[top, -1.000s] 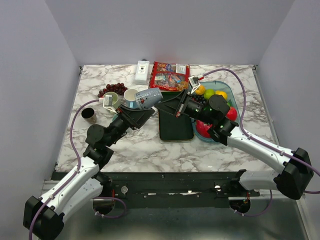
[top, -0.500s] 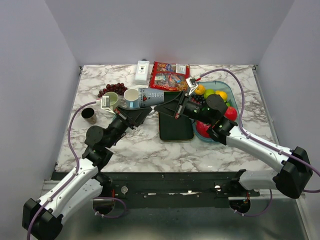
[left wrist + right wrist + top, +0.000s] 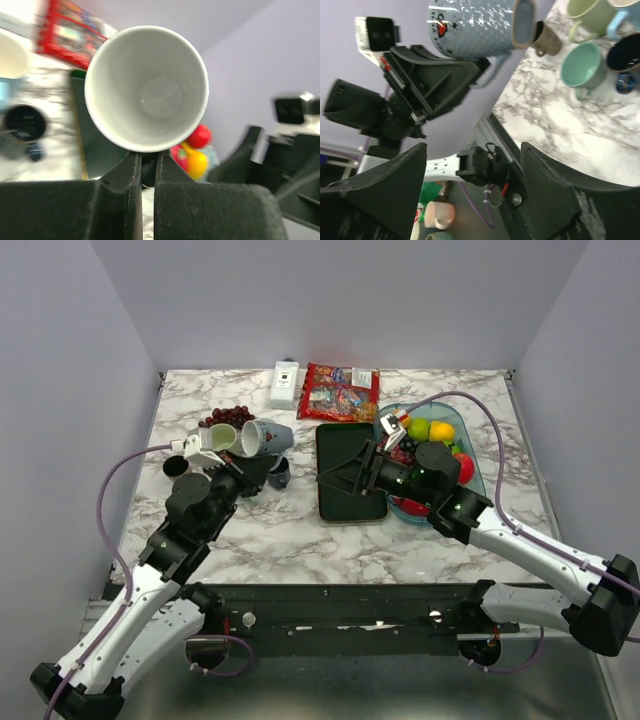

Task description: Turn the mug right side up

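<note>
Slippage is the main worry. The mug (image 3: 270, 437) hangs in the air over the left rear of the worktop (image 3: 290, 530), lying on its side, and the left tool (image 3: 147, 159) pinches only its handle (image 3: 491, 75). With so thin a hold, the heavy body could swing about the handle as the wrist turns, or drop out altogether. Its white mouth faces the left wrist camera, so I judge that more turning is needed before the base points down.

Crowding is the second hazard. A green mug (image 3: 222, 438), a teal mug (image 3: 582, 70), a dark cup (image 3: 279, 472) and a small brown cup (image 3: 178, 468) stand just below and beside it. A mug lowered here could land on a rim or tip one over.

The right tool (image 3: 473, 150) is spread wide with nothing between its fingers, above the dark tray (image 3: 350, 502) and not far from the held mug. A careless move of either arm could bring the two together.

The mug's dotted side bears a small red heart with dark lettering, too small to read. Print on the red snack bag (image 3: 340, 392) and the white box (image 3: 285, 383) cannot be made out either.
</note>
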Controlling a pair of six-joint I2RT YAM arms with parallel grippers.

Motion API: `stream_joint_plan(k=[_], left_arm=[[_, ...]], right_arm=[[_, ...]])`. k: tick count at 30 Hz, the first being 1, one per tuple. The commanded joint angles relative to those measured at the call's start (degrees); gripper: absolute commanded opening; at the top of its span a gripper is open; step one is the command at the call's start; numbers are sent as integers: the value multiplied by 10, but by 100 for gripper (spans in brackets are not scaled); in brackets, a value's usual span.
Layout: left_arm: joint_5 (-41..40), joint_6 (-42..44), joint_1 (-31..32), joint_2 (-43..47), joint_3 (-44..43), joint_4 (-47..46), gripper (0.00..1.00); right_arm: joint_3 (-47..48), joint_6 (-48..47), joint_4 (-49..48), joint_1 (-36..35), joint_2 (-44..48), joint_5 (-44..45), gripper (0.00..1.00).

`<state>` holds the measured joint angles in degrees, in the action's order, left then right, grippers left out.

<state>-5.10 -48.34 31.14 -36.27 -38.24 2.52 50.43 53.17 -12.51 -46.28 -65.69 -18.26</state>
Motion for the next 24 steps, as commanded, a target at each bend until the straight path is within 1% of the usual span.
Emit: stream_joint_plan(k=[1, 2, 3, 4, 5, 6, 8, 9, 16, 17, 24], left_arm=[[-197, 105, -2, 11, -75, 217, 0], [-253, 106, -2, 5, -84, 246, 0], [-274, 108, -2, -6, -97, 292, 0], [-295, 108, -1, -12, -103, 314, 0], [-342, 102, -2, -20, -108, 336, 0], [-363, 89, -2, -37, -115, 374, 0], [-414, 60, -3, -56, -115, 404, 0], [-447, 31, -2, -76, -106, 418, 0], [-513, -65, -14, -181, -69, 419, 0], [-515, -73, -20, -193, -64, 419, 0], [-490, -86, -70, -264, 8, 305, 0]], right_arm=[[-30, -41, 63, -1, 40, 73, 86], [-30, -45, 78, 0, 42, 78, 87], [-31, -46, 86, 0, 43, 83, 87], [-33, -49, 91, 0, 43, 85, 88], [-34, -50, 98, -1, 43, 86, 88], [-36, -51, 101, -1, 45, 86, 88], [-39, -52, 107, -1, 45, 86, 88], [-40, -51, 108, 0, 46, 84, 88], [-46, -63, 127, 0, 61, 81, 88], [-50, -65, 144, 1, 66, 82, 88], [-74, -69, 159, 3, 98, 95, 88]])
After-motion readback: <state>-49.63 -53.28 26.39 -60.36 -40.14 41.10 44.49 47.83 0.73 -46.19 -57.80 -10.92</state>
